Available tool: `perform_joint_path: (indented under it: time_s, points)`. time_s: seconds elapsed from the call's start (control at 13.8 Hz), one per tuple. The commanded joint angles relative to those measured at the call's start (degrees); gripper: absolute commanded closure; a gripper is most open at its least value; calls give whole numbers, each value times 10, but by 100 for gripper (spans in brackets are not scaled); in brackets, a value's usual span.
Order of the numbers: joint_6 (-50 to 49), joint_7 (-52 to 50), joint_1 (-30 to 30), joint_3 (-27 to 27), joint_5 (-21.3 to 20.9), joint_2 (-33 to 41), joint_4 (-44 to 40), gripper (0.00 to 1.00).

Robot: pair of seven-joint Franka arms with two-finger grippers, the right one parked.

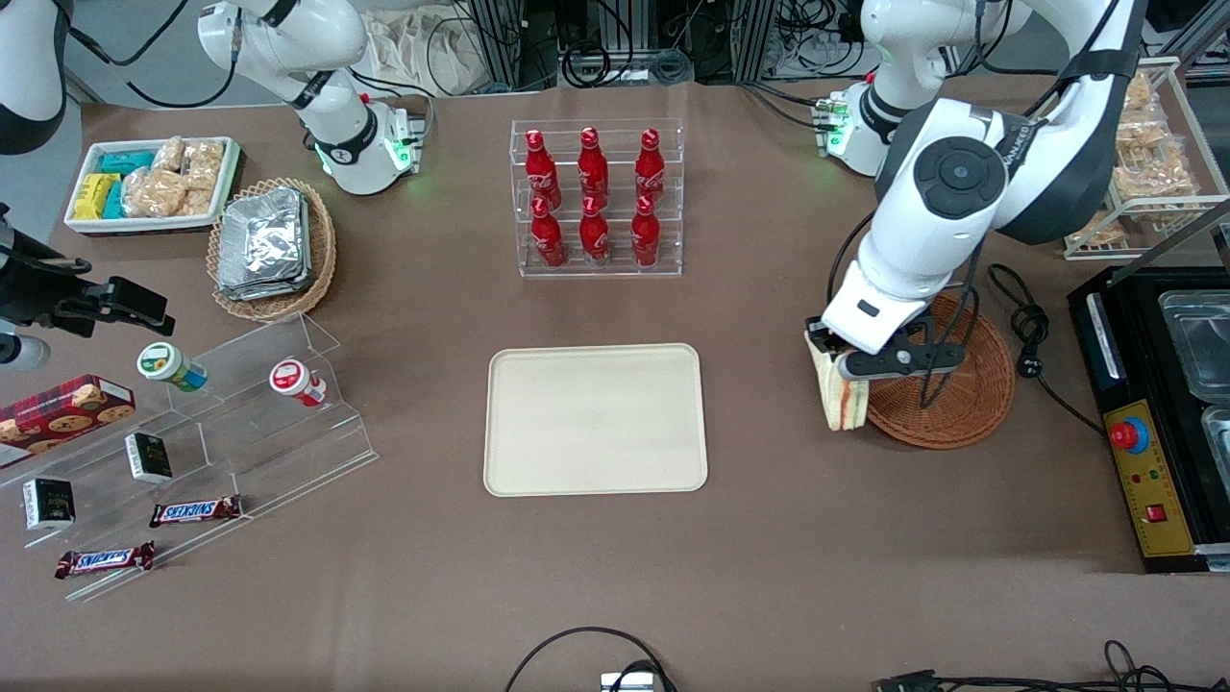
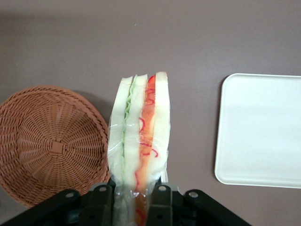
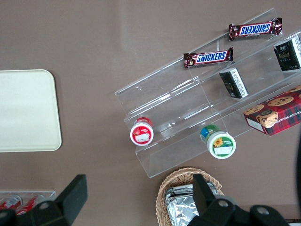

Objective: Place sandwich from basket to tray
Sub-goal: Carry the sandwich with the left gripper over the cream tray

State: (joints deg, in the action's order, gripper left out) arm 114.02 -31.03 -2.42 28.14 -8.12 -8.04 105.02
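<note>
We see the left arm's gripper [image 1: 838,365] clamped on the clear-wrapped triangular white-bread sandwich [image 1: 843,399], arm bent low over the round orange-brown wicker basket [image 1: 961,399], between it and the cream rectangular tray [image 1: 596,420].

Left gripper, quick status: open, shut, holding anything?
Left gripper: shut on the sandwich, held above the table between the basket and the tray.

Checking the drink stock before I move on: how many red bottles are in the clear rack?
6. Three stand in the upper row of the clear rack, farther from the front camera, three in the lower row. The hand holds the sandwich beside the basket.
</note>
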Motion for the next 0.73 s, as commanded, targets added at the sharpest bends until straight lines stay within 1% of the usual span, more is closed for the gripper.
perform_joint_path:
  time_s: [0.0, 0.29, 0.36, 0.51, 0.65]
  points:
    - [-20, -4, 30, 7, -36, -36, -51, 72]
    - [-20, -8, 72, 7, -39, -79, -99, 70]
    - [-20, -25, 83, 7, -41, -90, -109, 70]
    - [-20, -65, 104, 7, -76, -117, -131, 70]
    - [-19, -83, 117, 7, -95, -145, -152, 71]
